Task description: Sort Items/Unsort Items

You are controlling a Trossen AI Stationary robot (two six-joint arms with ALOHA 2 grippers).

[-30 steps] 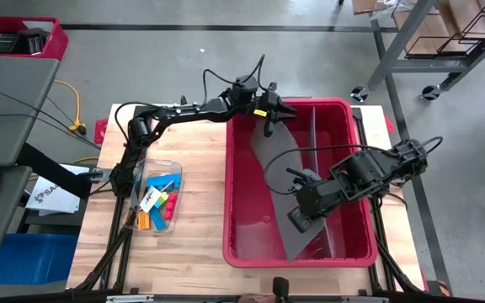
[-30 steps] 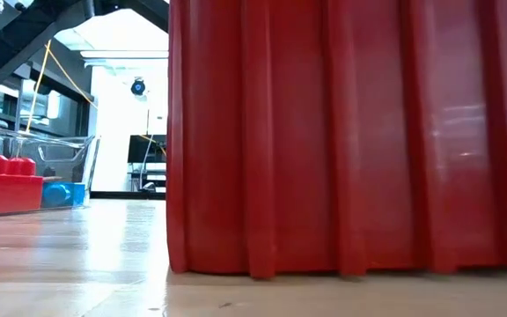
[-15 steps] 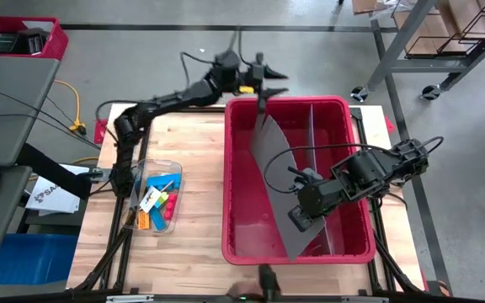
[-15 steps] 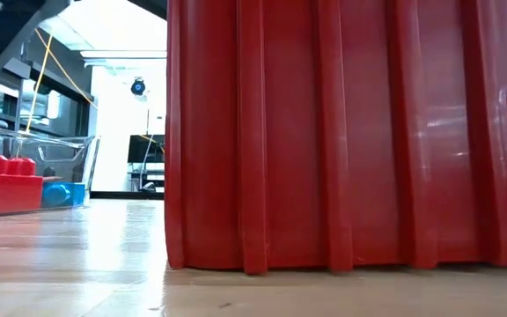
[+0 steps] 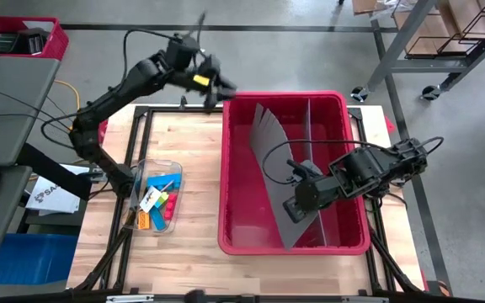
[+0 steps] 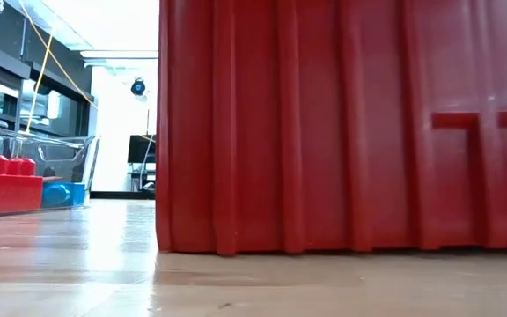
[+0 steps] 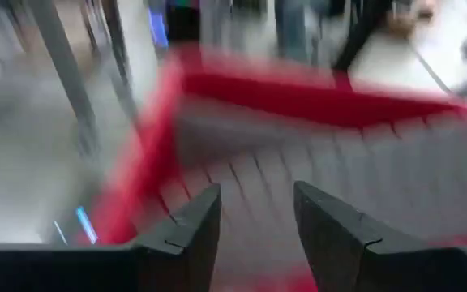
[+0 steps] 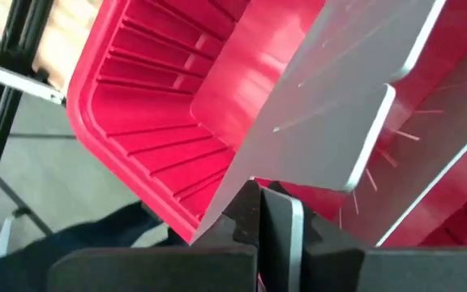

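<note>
Items (image 5: 160, 204) fill one clear tray; right claw (image 5: 296, 209) pinches grey divider (image 5: 297, 231); left claw (image 5: 218, 91) spread.

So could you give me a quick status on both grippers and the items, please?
Left gripper open, empty, above bin's far-left corner. Right gripper shut on grey divider inside red bin. Items in clear tray.

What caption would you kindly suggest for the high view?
Right gripper clamps a grey divider inside the red bin; left gripper hovers off its corner.
</note>
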